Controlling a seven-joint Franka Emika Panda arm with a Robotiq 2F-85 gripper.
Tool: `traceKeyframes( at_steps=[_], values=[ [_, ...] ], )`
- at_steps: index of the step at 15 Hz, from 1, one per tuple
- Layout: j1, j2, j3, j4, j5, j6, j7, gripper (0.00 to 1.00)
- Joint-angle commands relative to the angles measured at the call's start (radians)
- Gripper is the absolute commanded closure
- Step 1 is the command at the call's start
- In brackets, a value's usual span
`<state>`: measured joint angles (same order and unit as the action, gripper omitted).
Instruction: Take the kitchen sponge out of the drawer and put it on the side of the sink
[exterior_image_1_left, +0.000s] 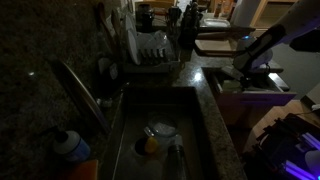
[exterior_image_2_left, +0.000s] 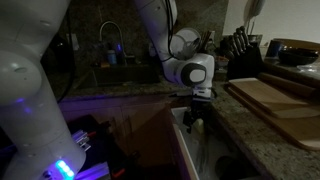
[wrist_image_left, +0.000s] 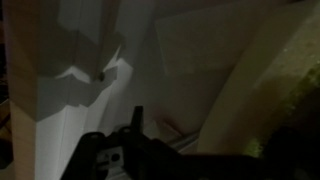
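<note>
The drawer (exterior_image_2_left: 188, 145) stands pulled out of the dark granite-topped cabinet, and its pale inside fills the wrist view (wrist_image_left: 90, 110). My gripper (exterior_image_2_left: 193, 118) hangs over the drawer with its fingers pointing down into it; it also shows in an exterior view (exterior_image_1_left: 250, 72). In the wrist view one dark finger (wrist_image_left: 137, 120) shows with bare drawer floor beside it, and a pale object is between the jaws. A faint yellow-green patch (wrist_image_left: 250, 146) lies at the lower right; I cannot tell if it is the kitchen sponge. The sink (exterior_image_1_left: 205, 120) is a deep dark basin with a granite rim.
In the sink lie a white dish (exterior_image_1_left: 162, 129) and an orange-yellow object (exterior_image_1_left: 149, 146). A dish rack (exterior_image_1_left: 150, 52) stands behind it, and a faucet (exterior_image_1_left: 80, 88) beside it. Wooden cutting boards (exterior_image_2_left: 275, 100) and a knife block (exterior_image_2_left: 243, 55) are on the counter by the drawer.
</note>
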<state>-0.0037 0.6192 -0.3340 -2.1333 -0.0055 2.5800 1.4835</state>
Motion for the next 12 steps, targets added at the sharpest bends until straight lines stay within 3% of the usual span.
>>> traceKeyframes(
  at_steps=[1, 11, 12],
  values=[
    [-0.002, -0.004, -0.001, 0.001, 0.003, -0.007, -0.002, 0.26],
    [0.022, -0.028, -0.034, -0.001, -0.015, -0.016, 0.031, 0.97],
    [0.023, -0.031, -0.038, -0.002, -0.016, -0.019, 0.036, 0.98]
  ],
)
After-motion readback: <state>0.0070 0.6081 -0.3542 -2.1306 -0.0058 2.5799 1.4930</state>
